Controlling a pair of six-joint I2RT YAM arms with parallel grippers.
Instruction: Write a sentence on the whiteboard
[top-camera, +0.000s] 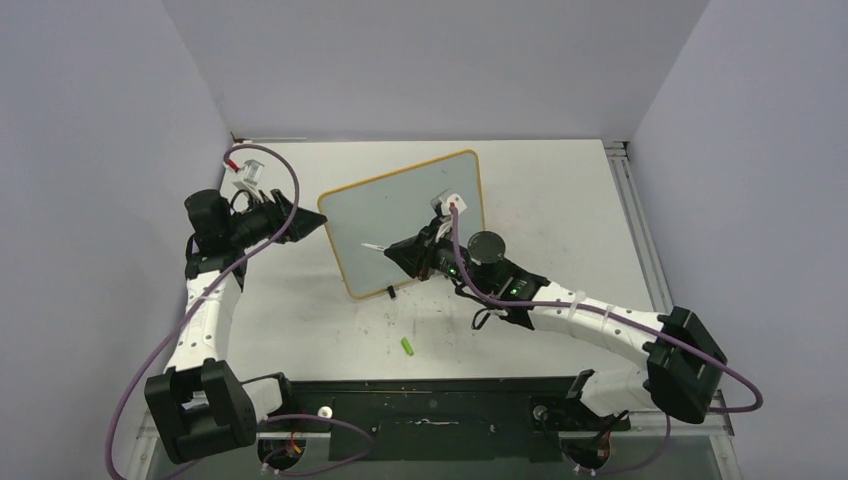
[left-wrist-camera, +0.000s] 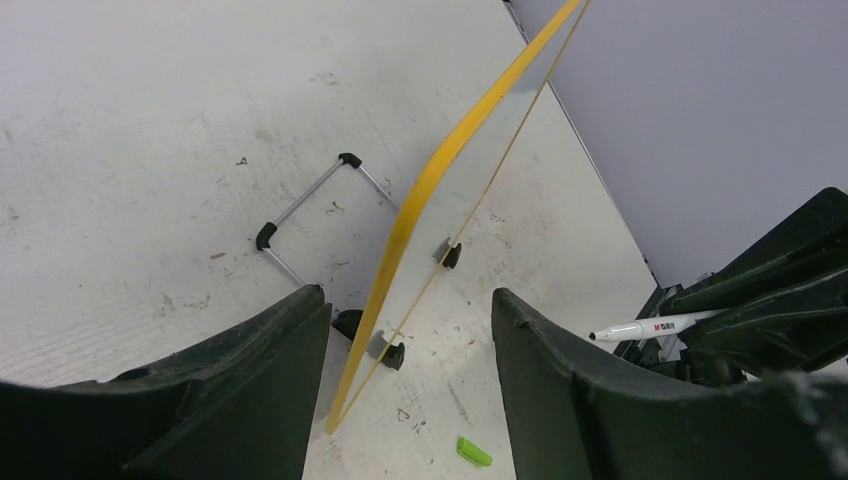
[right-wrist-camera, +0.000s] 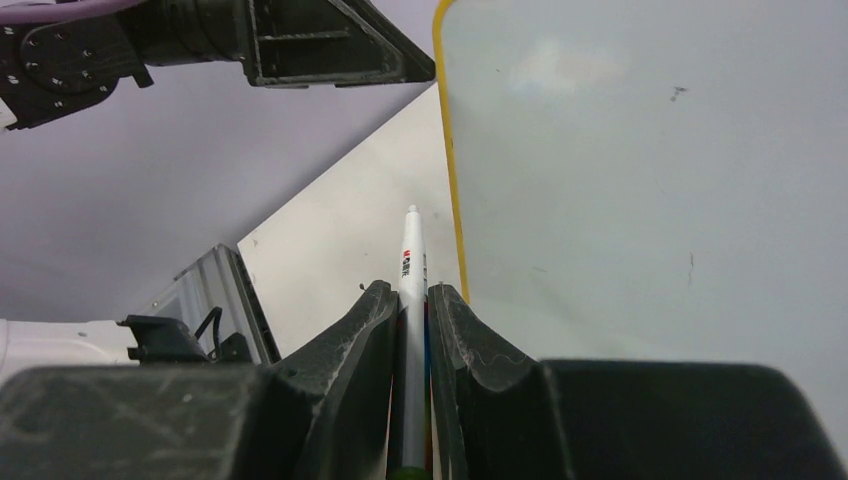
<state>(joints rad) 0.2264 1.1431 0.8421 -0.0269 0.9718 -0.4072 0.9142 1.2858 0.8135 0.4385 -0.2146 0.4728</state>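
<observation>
The whiteboard (top-camera: 400, 215), pale grey with an orange-yellow frame, stands tilted on black clip feet (left-wrist-camera: 393, 354) mid-table. No green sentence shows on it, only a few small dark specks (right-wrist-camera: 640, 180). My right gripper (top-camera: 398, 252) is shut on a white marker (right-wrist-camera: 412, 260). The marker tip points at the board's lower left part and stays short of its face, as the left wrist view (left-wrist-camera: 650, 326) shows. My left gripper (top-camera: 316, 218) is open at the board's left corner. Its fingers (left-wrist-camera: 250, 390) stand either side of the yellow frame edge (left-wrist-camera: 440, 170); I cannot tell if they touch it.
A green marker cap (top-camera: 408, 346) lies on the table in front of the board and also shows in the left wrist view (left-wrist-camera: 474, 451). A wire stand (left-wrist-camera: 310, 205) lies behind the board. A small clear object (top-camera: 247, 172) sits at the back left. Grey walls enclose the table.
</observation>
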